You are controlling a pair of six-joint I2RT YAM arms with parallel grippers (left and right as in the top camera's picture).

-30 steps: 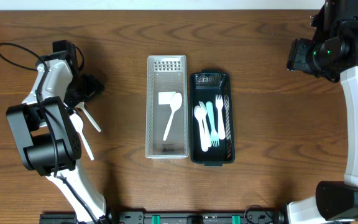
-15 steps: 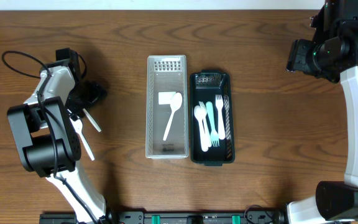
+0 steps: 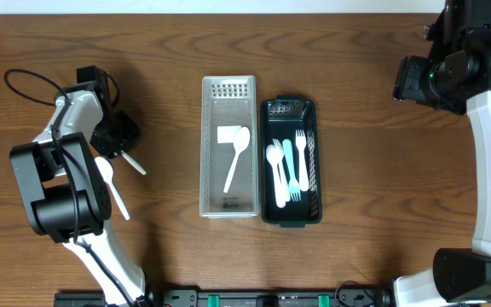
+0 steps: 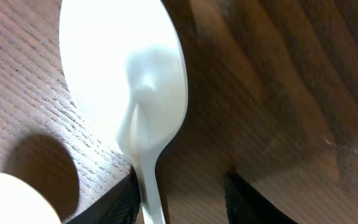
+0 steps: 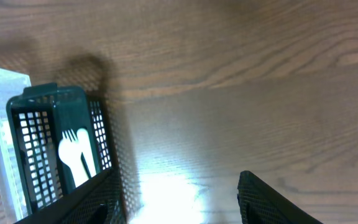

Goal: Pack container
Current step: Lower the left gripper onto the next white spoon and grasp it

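A white spoon (image 4: 129,81) lies on the wooden table, and its handle runs back between the jaws of my left gripper (image 4: 182,194). The left finger (image 4: 120,202) touches the handle, while the right finger (image 4: 244,196) stands apart from it. From overhead, the left gripper (image 3: 113,136) is at the table's left, with the spoon's handle (image 3: 136,165) sticking out of it. A clear container (image 3: 205,145) in the middle holds a white spoon (image 3: 237,155). My right gripper (image 5: 179,202) hangs open and empty, far right of the containers.
A black basket (image 3: 265,162) beside the clear container holds white and teal forks and a spoon; the right wrist view shows its corner (image 5: 55,106). A second white spoon (image 3: 109,183) lies just below the left gripper. A black cable (image 3: 24,81) loops at far left.
My left gripper's jaws have narrowed around the spoon's handle, and the handle has swung slightly on the table. The right arm has not moved.
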